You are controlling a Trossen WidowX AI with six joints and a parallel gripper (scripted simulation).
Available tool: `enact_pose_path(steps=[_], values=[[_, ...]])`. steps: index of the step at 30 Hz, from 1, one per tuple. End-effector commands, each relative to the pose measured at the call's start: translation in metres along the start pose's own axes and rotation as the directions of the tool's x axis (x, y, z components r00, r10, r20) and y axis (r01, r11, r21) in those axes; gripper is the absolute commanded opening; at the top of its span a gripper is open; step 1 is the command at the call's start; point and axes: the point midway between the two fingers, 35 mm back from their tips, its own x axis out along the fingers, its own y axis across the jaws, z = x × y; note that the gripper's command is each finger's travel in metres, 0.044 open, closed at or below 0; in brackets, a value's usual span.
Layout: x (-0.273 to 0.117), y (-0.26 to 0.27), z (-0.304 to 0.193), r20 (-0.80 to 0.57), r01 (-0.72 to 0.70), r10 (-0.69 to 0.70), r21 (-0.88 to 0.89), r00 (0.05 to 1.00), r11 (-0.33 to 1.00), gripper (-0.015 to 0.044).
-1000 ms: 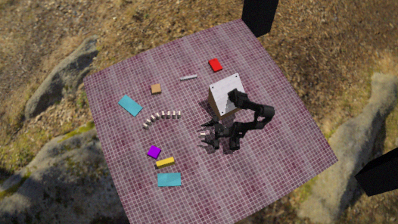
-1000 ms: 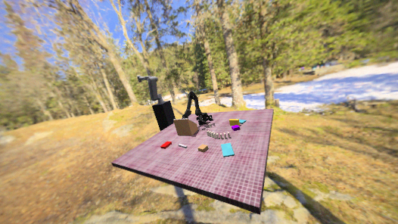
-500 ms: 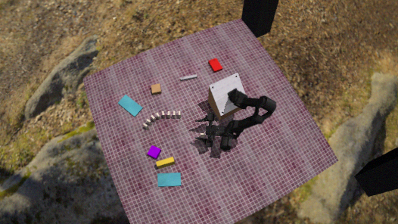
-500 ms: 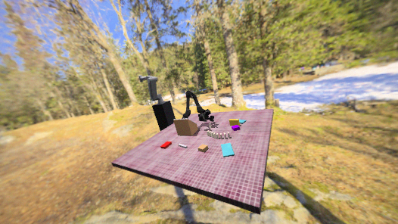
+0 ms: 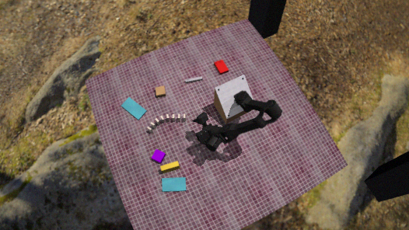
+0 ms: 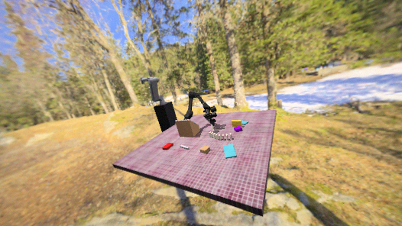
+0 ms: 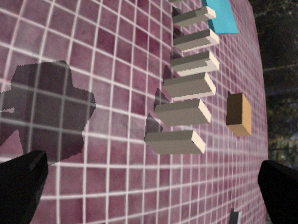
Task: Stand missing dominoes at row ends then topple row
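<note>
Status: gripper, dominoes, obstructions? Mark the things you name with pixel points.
Gripper (image 5: 193,127) (image 7: 157,169) open, nothing held. Domino row (image 5: 167,116) (image 6: 222,137) (image 7: 189,87) standing, curved. Purple block (image 5: 158,156) (image 6: 238,129) beside the row, not between gripper and near end.

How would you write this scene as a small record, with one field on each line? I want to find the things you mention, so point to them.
Row: standing dominoes (image 5: 173,118) (image 6: 219,137) (image 7: 181,113), in a curve
Hand: black hand (image 5: 193,128) (image 6: 212,124) (image 7: 157,169), wide open, nothing between its fingers
Purple block: purple block (image 5: 158,156) (image 6: 238,129), beside the yellow block (image 5: 169,166) (image 6: 236,123)
Red block: red block (image 5: 221,66) (image 6: 167,146), lying flat
Push: not done; the visible row is upright
</note>
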Motion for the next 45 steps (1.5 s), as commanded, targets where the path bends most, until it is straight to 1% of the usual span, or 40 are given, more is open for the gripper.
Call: enact_pose_path(steps=[1, 4, 5, 7, 10, 13, 32, 40, 45], values=[[-0.019, -0.006, -0.007, -0.322, -0.531, 0.427, -0.420, 0.845, 0.736, 0.0440], [-0.029, -0.003, -0.008, -0.349, -0.623, 0.518, -0.472, 0.781, 0.624, 0.0440], [-0.035, -0.001, -0.007, -0.356, -0.664, 0.563, -0.473, 0.746, 0.579, 0.0440], [-0.042, 0.001, -0.005, -0.360, -0.700, 0.616, -0.510, 0.701, 0.499, 0.0440], [-0.054, 0.003, -0.002, -0.353, -0.732, 0.690, -0.565, 0.632, 0.381, 0.0440], [-0.063, 0.004, 0.003, -0.338, -0.724, 0.743, -0.632, 0.578, 0.276, 0.0440], [-0.063, 0.005, 0.003, -0.335, -0.723, 0.749, -0.638, 0.571, 0.266, 0.0440], [-0.029, 0.050, -0.017, -0.335, -0.724, 0.751, -0.637, 0.570, 0.265, 0.0440], [-0.027, 0.054, -0.019, -0.334, -0.724, 0.751, -0.637, 0.569, 0.265, 0.0440]])
